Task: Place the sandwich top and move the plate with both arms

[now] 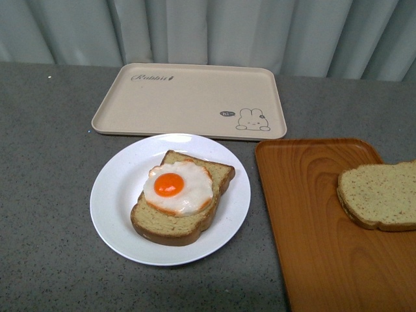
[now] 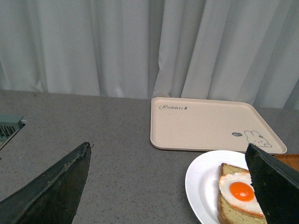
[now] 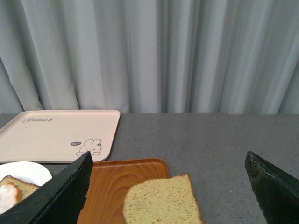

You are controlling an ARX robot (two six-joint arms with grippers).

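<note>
The sandwich top (image 1: 380, 195), a plain speckled bread slice, lies on the orange-brown wooden tray (image 1: 312, 221) at the right. The white plate (image 1: 117, 195) sits mid-table and carries an egg-topped bread slice (image 1: 179, 198). No gripper shows in the front view. In the left wrist view my left gripper (image 2: 168, 151) is open over the grey table, with the plate (image 2: 201, 179) and egg slice (image 2: 238, 193) by one finger. In the right wrist view my right gripper (image 3: 168, 161) is open, raised in front of the sandwich top (image 3: 161, 203), which lies between its spread fingers.
A beige rabbit tray (image 1: 188, 97) lies at the back by the grey curtain (image 1: 208, 26). The grey table (image 1: 45, 195) spreads left of the plate. A vent-like fixture (image 2: 8, 126) sits at the table's far left edge in the left wrist view.
</note>
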